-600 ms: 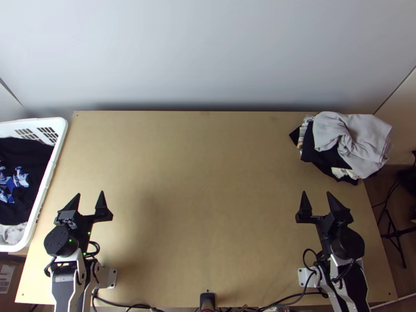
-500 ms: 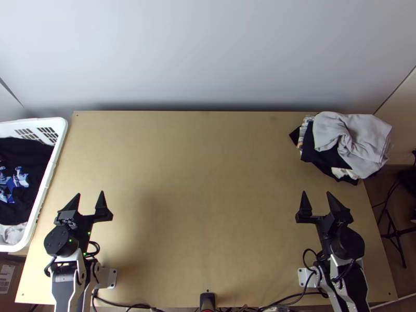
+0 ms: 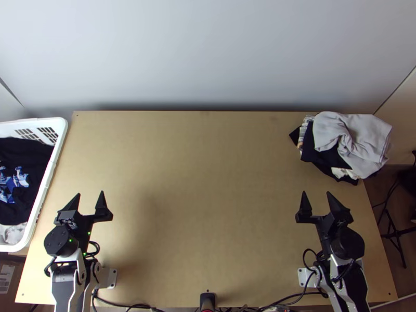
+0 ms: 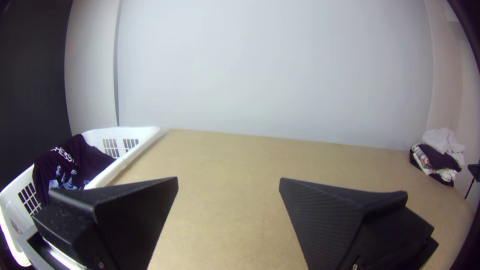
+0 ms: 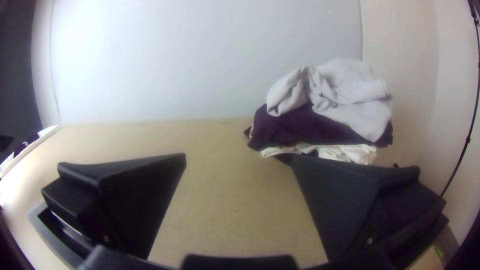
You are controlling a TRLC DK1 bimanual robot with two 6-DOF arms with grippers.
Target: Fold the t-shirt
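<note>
Top view: my left claw (image 3: 90,193) and right claw (image 3: 316,192) gape wide, nothing gripped, toward the table's (image 3: 208,182) near corners. T-shirt, presumably the dark printed garment (image 3: 26,151), lies bunched in the white basket (image 3: 62,127) at the left edge. Clothes pile (image 3: 353,140): far right corner. Judged step: fetching, pre-fold. Next: left claw should pinch cloth, lift clear of the rim.
</note>
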